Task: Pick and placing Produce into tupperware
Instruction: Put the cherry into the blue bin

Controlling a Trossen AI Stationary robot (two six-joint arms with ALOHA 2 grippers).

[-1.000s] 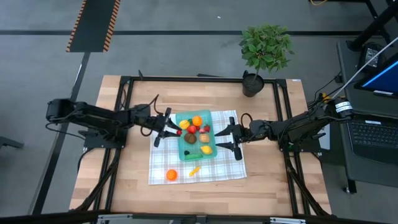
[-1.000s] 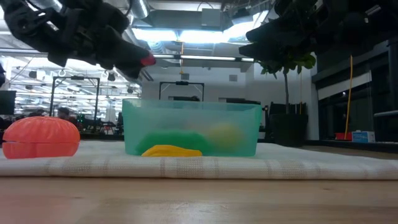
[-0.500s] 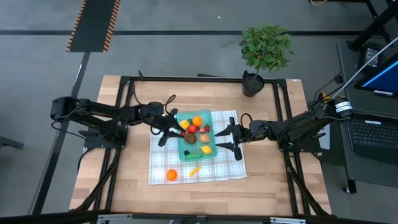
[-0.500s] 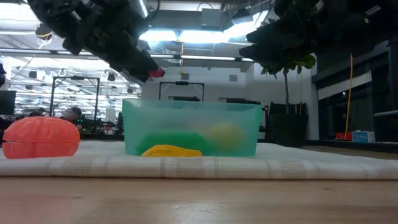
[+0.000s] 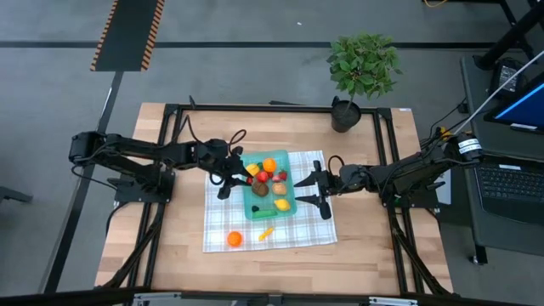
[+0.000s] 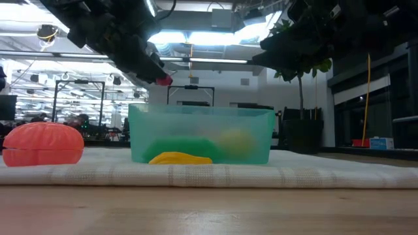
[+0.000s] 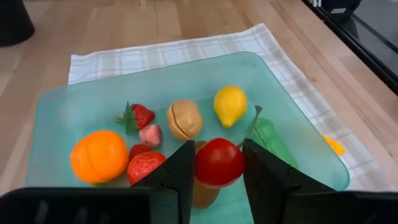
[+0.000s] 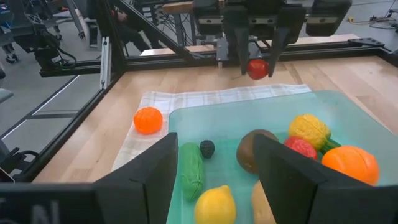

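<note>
Red tomato (image 7: 219, 162) sits clenched between the fingers of the left gripper (image 5: 239, 171), in the air over the left edge of the tupperware (image 5: 291, 208). Inside lie more produce (image 7: 184, 119): an orange, a lemon, strawberries. Right gripper (image 5: 311, 189) waits released just beside the right edge. On the cloth (image 5: 310, 231), an orange fruit (image 5: 234, 240) rests outside.

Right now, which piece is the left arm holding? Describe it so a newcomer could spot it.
Find the checked cloth mid-table, then the teal tupperware on it. Above the tupperware's left edge, the left gripper's fingers pinch a small round red tomato. It alone is off the surface, glossy and plain, unlike the leafy-topped strawberry lying inside.
</note>
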